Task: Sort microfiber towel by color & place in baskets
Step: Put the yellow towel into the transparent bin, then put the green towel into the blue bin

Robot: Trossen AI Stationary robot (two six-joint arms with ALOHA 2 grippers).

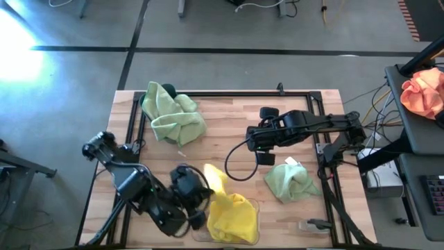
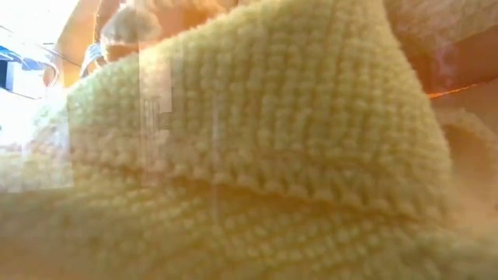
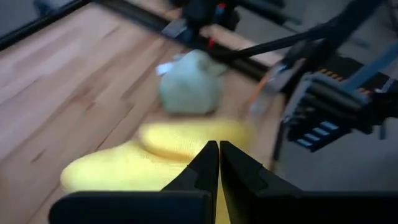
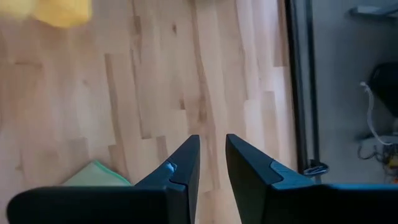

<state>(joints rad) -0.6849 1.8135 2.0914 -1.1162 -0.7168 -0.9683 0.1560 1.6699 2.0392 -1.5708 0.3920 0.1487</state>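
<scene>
Bright yellow microfiber towels (image 1: 232, 215) lie heaped in the clear basket (image 1: 255, 203) at the table's near edge; they fill the low view (image 2: 257, 140) behind its see-through wall. My left gripper (image 1: 207, 194) (image 3: 219, 152) is shut beside the heap's raised corner (image 1: 214, 175), with yellow cloth showing between its fingers. Pale green towels (image 1: 175, 117) are piled on the dark teal basket (image 1: 168, 90) at the far left. One more green towel (image 1: 291, 182) (image 3: 189, 90) lies bunched on the table at the right. My right gripper (image 1: 262, 156) (image 4: 212, 158) hovers nearly shut above bare wood, just left of it.
A black metal frame (image 1: 316, 97) runs along the table's edges. An orange-pink cloth bundle (image 1: 423, 94) sits on a side stand off the table's right. Bare wood (image 1: 229, 111) lies between the two green piles.
</scene>
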